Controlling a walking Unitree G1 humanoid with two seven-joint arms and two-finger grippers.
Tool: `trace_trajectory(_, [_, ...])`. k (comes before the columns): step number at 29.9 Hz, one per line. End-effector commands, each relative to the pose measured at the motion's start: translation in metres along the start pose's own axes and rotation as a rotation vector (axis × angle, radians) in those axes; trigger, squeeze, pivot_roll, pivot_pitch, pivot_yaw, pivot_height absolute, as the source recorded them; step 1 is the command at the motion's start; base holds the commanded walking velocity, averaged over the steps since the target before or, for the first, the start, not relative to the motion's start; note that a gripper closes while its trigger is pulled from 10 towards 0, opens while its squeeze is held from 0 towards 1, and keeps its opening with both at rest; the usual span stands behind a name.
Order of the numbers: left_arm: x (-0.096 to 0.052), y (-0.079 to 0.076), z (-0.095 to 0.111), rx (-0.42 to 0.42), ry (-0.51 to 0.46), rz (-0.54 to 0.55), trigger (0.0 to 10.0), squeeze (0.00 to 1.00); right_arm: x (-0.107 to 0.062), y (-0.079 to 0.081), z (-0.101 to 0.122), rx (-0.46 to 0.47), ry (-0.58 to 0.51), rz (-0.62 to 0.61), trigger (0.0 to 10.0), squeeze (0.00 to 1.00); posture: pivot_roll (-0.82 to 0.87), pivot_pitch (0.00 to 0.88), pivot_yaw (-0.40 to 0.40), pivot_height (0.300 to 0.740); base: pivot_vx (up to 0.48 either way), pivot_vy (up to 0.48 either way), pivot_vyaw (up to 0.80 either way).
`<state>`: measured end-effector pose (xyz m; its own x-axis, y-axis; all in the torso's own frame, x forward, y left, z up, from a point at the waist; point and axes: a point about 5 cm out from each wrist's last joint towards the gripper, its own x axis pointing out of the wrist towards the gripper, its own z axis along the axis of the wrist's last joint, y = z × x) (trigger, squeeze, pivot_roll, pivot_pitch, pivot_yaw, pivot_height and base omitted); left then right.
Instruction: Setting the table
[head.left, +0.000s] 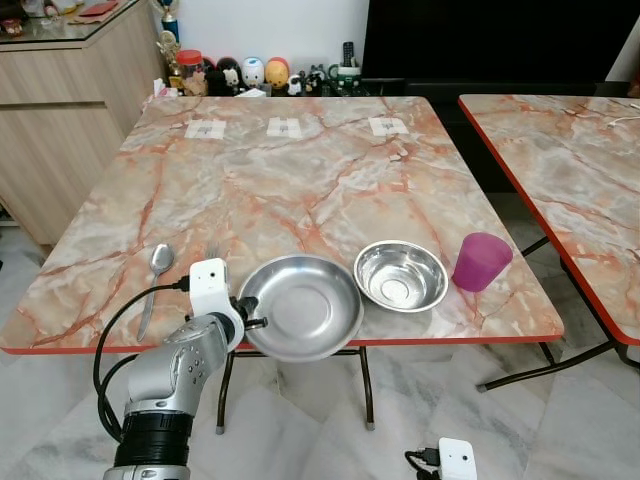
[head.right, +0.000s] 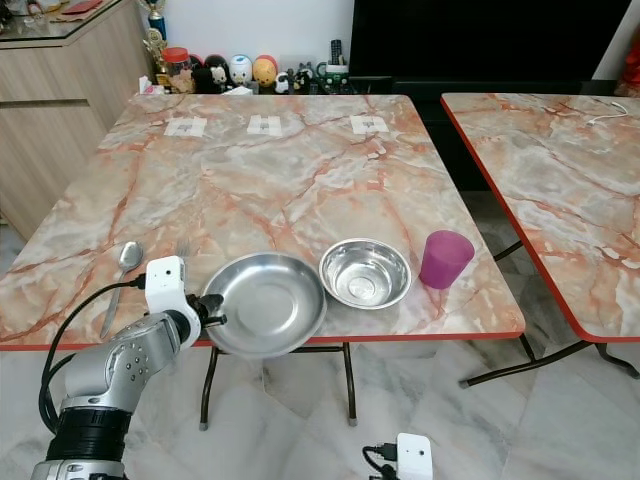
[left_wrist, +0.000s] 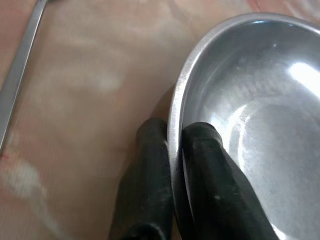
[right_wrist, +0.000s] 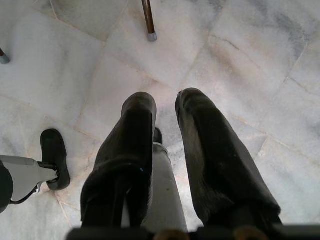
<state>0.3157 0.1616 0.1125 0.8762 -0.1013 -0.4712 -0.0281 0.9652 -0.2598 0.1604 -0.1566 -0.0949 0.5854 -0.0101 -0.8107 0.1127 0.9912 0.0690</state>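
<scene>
A wide steel plate (head.left: 305, 305) lies at the near edge of the marble table (head.left: 300, 170), overhanging it slightly. My left gripper (head.left: 250, 318) is shut on the plate's left rim (left_wrist: 175, 132), one finger inside the dish and one outside. To the plate's right stand a steel bowl (head.left: 400, 275) and a purple cup (head.left: 481, 261). A spoon (head.left: 158, 265) lies to the left of my left wrist. My right gripper (right_wrist: 165, 100) hangs open over the floor.
A second marble table (head.left: 570, 150) stands to the right across a narrow gap. A wooden cabinet (head.left: 60, 100) is at the far left, with figurines (head.left: 250, 75) behind the table. Three white paper slips (head.left: 285, 127) lie along the far side.
</scene>
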Motion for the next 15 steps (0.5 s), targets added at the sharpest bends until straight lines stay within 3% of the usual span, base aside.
trace_trajectory(1, [0.002,0.002,-0.003,0.014,0.028,0.018,0.0,0.0,0.0,0.0,-0.001,0.001,0.008,-0.001,10.0,0.0,0.14,0.018,-0.031,0.74,0.0,0.0,0.0])
trace_trajectory(11, [-0.002,0.01,-0.003,0.012,-0.009,0.037,0.0,0.0,0.0,-0.001,0.0,-0.006,0.009,0.0,10.0,0.0,0.15,0.016,-0.039,0.74,0.0,0.0,0.0])
trace_trajectory(15, [-0.005,0.015,-0.004,-0.038,-0.064,0.013,0.0,0.0,0.0,-0.002,0.0,-0.01,0.009,0.0,10.0,0.0,0.15,0.015,-0.042,0.74,0.0,0.0,0.0])
